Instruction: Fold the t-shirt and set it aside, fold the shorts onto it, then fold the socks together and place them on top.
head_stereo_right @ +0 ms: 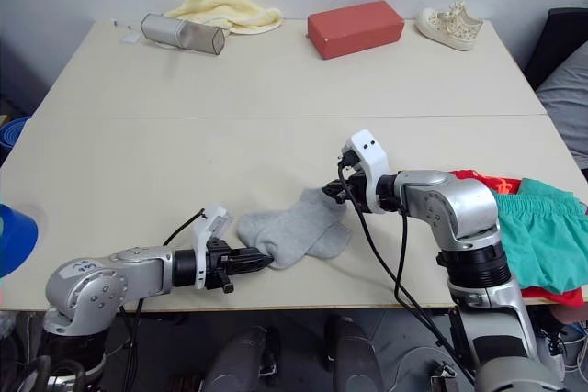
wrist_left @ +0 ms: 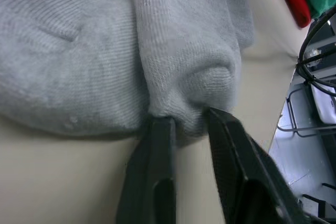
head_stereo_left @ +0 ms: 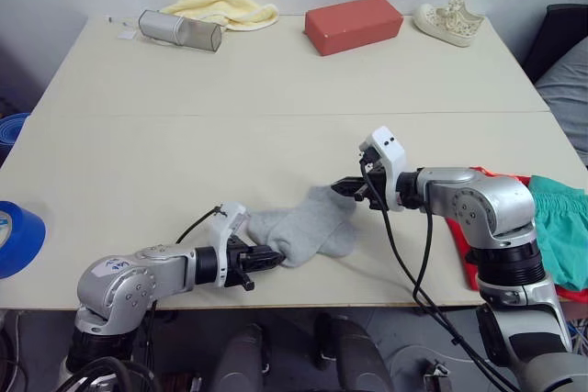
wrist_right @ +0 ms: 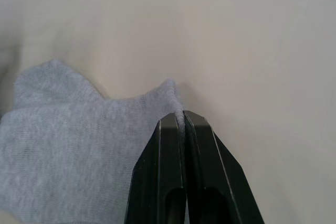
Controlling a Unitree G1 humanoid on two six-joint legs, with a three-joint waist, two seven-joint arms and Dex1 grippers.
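The light grey socks [head_stereo_left: 308,229] lie overlapped on the table near its front edge. My left gripper [head_stereo_left: 271,257] is closing on their near left end; in the left wrist view its fingers [wrist_left: 157,145] are still apart, on either side of a bunched fold of the socks [wrist_left: 184,77]. My right gripper [head_stereo_left: 347,187] is shut on the far right corner of the socks [wrist_right: 94,145], its tips closed over the edge. The red t-shirt [head_stereo_left: 485,174] lies at the table's right edge with the teal shorts [head_stereo_left: 562,227] on top of it.
At the back of the table sit a pale yellow cloth [head_stereo_left: 220,2], a clear cylindrical container [head_stereo_left: 180,30], a red box [head_stereo_left: 354,25] and a cream shoe [head_stereo_left: 448,21]. A blue roll [head_stereo_left: 16,238] is at the left edge.
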